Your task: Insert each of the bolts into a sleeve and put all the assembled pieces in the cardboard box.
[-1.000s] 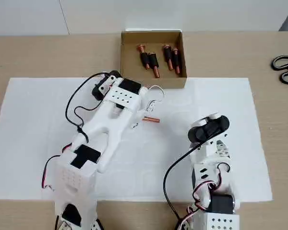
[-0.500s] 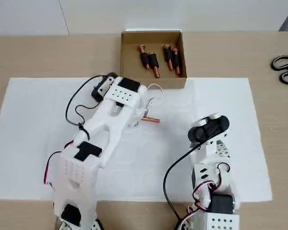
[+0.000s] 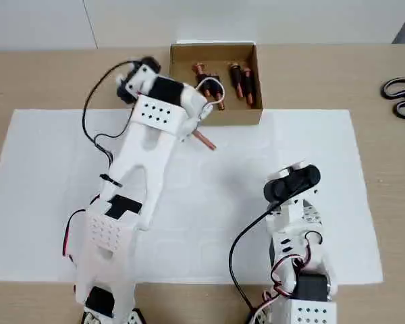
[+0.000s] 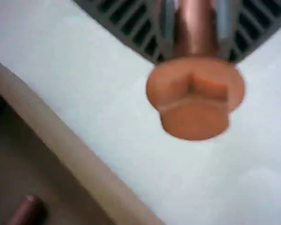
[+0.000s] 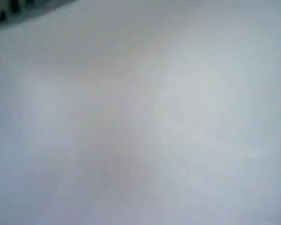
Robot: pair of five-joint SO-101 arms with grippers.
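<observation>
Left end effector (image 3: 196,130) clamped on a bolt (image 3: 206,141), held just beside the box (image 3: 243,116), apparently ready to drop it inside.

We see 1 bolt (image 4: 195,96), head toward us, clamped in the left gripper (image 4: 195,21) | white paper (image 4: 79,65) below | cardboard box (image 4: 70,159) wall beside | another bolt (image 4: 25,211) inside.

You will find the copper-coloured hex-head metal bolt (image 4: 195,101) smooth, with a dull sheen; the brown cardboard box (image 3: 212,45) matt; the white paper sheet (image 3: 47,169) matt; the pale table top (image 3: 54,74), seemingly wood, smooth.
</observation>
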